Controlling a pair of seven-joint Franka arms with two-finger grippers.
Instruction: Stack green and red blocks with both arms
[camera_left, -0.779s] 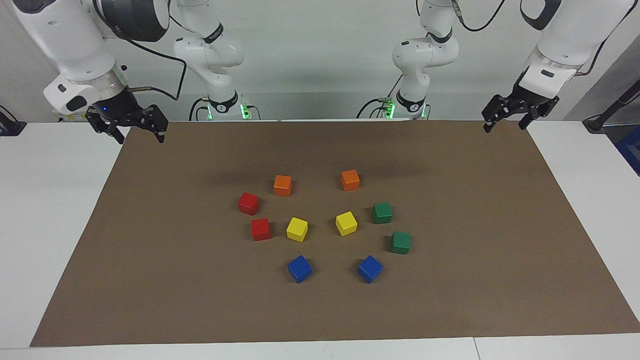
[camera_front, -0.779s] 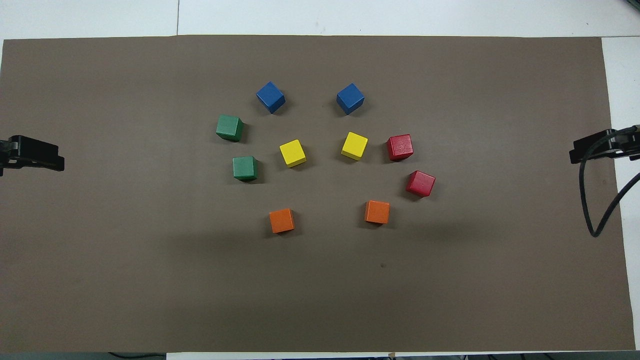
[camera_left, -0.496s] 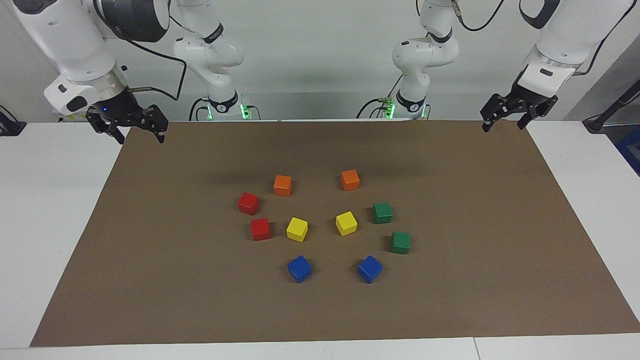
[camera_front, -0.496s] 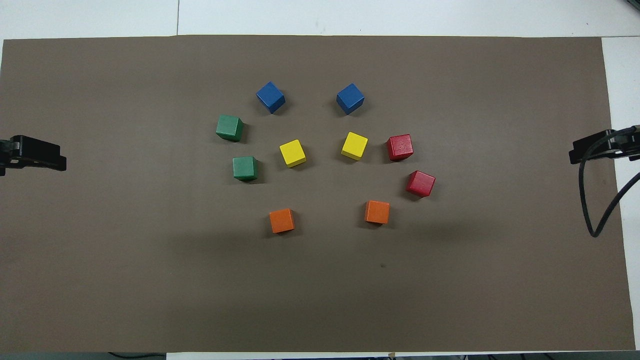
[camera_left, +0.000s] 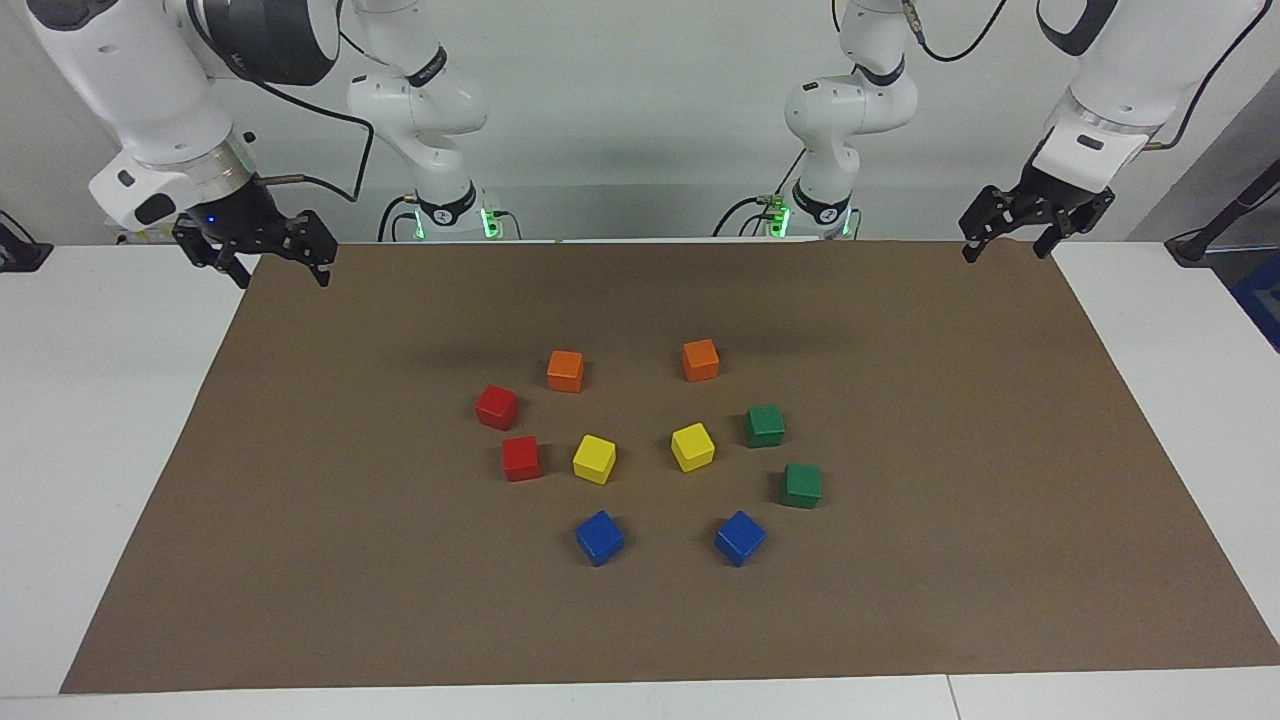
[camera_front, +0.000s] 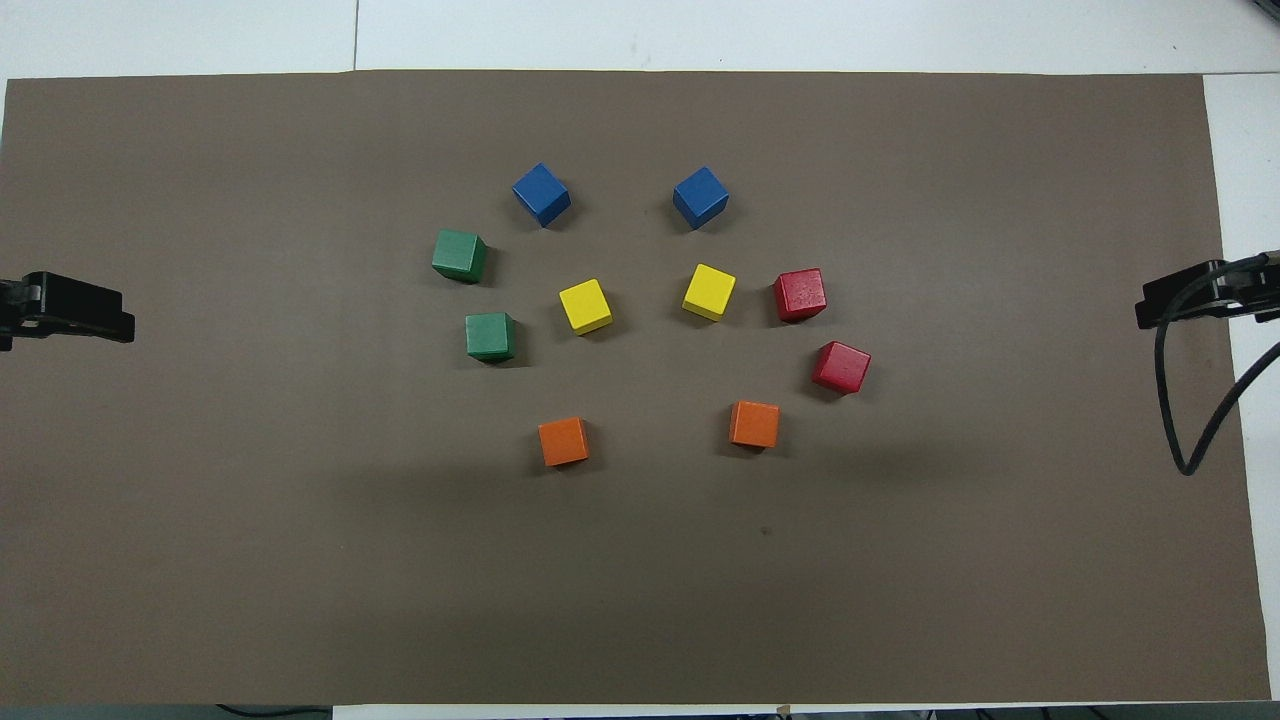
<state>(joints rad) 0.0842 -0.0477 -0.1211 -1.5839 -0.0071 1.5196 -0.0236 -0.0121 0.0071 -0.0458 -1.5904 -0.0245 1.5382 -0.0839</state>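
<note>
Left gripper (camera_left: 1008, 238): up in the air over the mat's edge at the left arm's end, fingers spread wide apart, nothing between them. In the overhead view it pokes in at nine o'clock of the frame (camera_front: 70, 310).
Right gripper (camera_left: 272, 262): hanging over the mat's edge at the right arm's end, fingers parted wide, holding nothing. Overhead, it shows at three o'clock (camera_front: 1190, 298).
Brown mat (camera_left: 960, 560): covers most of the table, every cube sits on it.
Cube ring: ten cubes in a loose circle mid-mat, none stacked, none touching; clock hours below are read in the overhead view.
Green blocks: one at nine o'clock of the ring (camera_left: 765, 426) (camera_front: 490, 336), its twin at ten o'clock (camera_left: 802, 485) (camera_front: 460, 255), farther from the robots; both toward the left arm's end, near each other.
Red blocks: one at three o'clock (camera_left: 497, 407) (camera_front: 841, 367), the other at two o'clock (camera_left: 521, 458) (camera_front: 800, 294), farther from the robots; both toward the right arm's end, flat on the mat.
Yellow cubes: two inside the ring (camera_left: 594, 459) (camera_left: 692, 446), the first just beside the farther red block.
Orange cubes: nearest the robots, at five (camera_front: 754, 424) and seven o'clock (camera_front: 564, 441).
Blue cubes: farthest from the robots, at eleven (camera_front: 541, 194) and one o'clock (camera_front: 700, 197).
</note>
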